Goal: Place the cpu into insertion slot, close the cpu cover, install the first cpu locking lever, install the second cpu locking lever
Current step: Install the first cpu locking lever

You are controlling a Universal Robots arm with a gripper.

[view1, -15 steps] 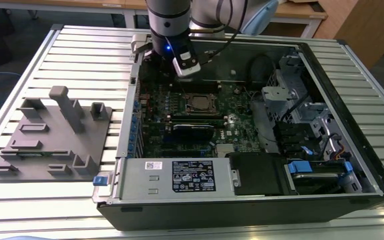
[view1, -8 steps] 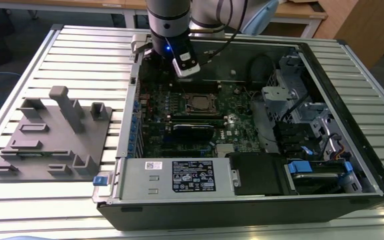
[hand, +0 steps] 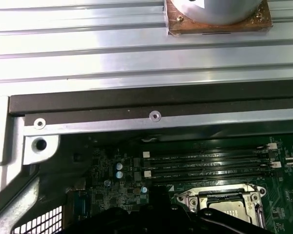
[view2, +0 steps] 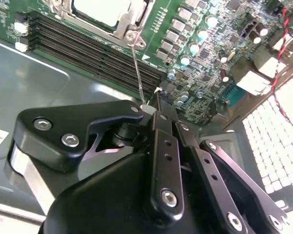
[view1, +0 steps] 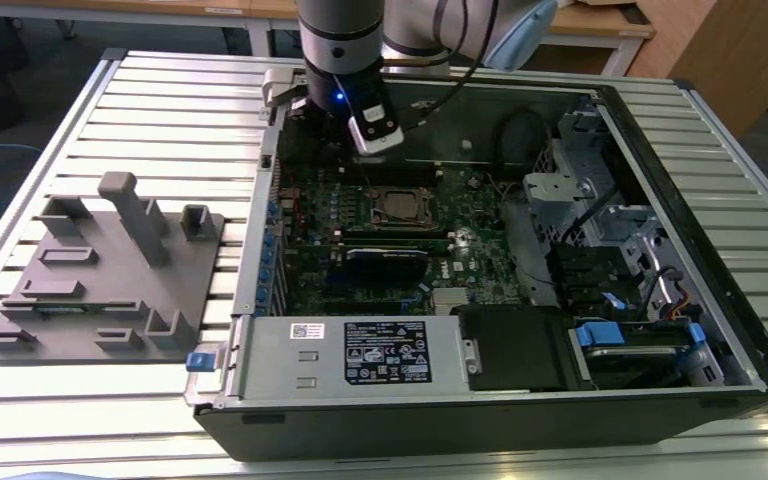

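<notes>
Now, in the exterior view you have the arm reaching down over the slatted counter (view1: 171, 120) into the open computer case (view1: 491, 430). The pincer (view1: 373, 148) hangs between the case wall nearest the arm's base and the insertion slot (view1: 398, 206), which sits mid-board. Low board surrounds the slot. The drive cage (view1: 564, 190) crowds the exterior view's right, the power supply (view1: 291, 355) closes off the near side, and a grey fixture block (view1: 104, 270) rests on the counter well apart at the exterior view's left. In the second wrist view the cpu (view2: 98, 9) lies flat in the slot with the cpu cover (view2: 136, 22) down around it, its frame edging the chip. A thin locking lever (view2: 138, 68) runs from beside the cover's corner, across the memory slots (view2: 88, 46), to the pincer (view2: 156, 105), and its end meets the tip there. The pincer is shut, but you cannot tell whether it is clenched on the lever. A perforated grille (view2: 283, 141) bounds the board on one side and plain sheet metal (view2: 29, 73) on the other. In the first wrist view the case's dark rim (hand: 136, 100) runs between the counter slats and the board, the memory slots (hand: 205, 165) lie between that rim and the slot (hand: 224, 202), and the arm's base (hand: 215, 12) stands on the counter beyond the rim.
</notes>
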